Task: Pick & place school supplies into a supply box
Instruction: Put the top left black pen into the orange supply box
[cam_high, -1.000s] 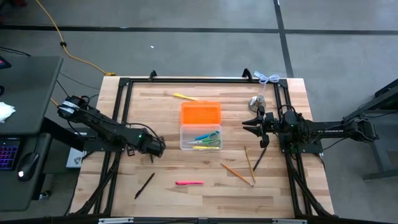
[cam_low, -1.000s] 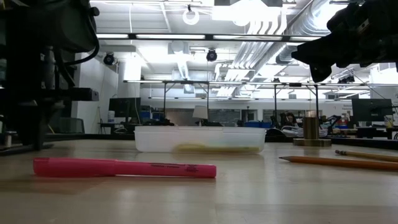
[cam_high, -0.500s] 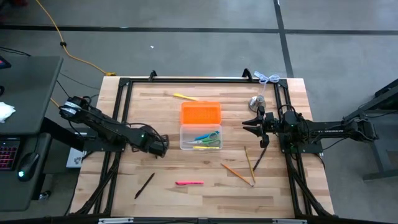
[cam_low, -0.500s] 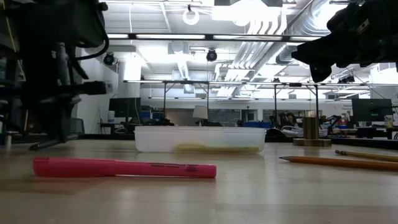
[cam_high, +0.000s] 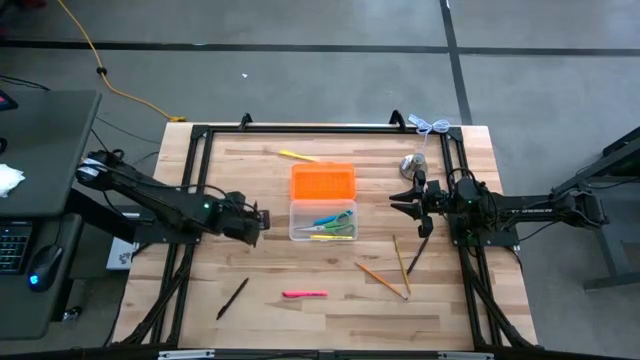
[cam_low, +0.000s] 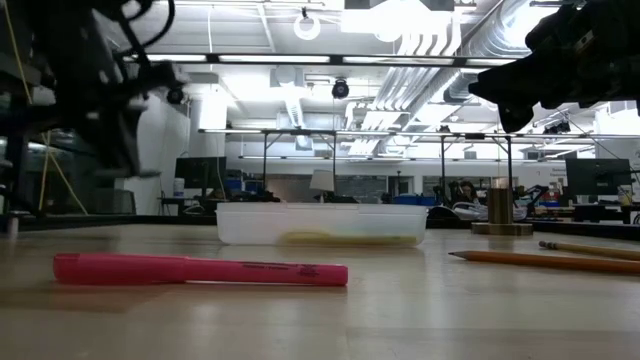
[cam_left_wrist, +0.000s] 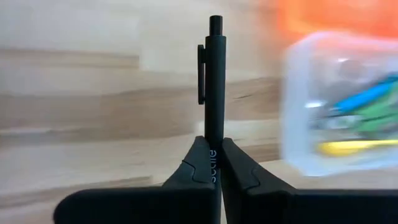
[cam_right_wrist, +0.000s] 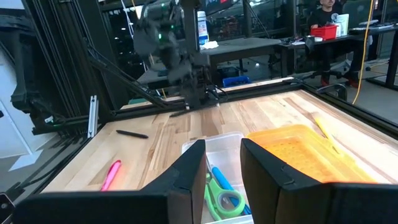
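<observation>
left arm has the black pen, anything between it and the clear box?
Nothing visible. The left gripper is shut on the black pen, just beside the supply box, with only bare table between. The box's clear half lies open; the right gripper waits on the far side.

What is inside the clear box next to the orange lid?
The supply box holds green-handled scissors, a blue pen and a yellow pen. Anything lying beneath them cannot be seen.

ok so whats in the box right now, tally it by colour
blue pen: 1
green scissors: 1
yellow pen: 1
total: 3 showing in the clear box
not counted: black pen, held in the left fingers
</observation>
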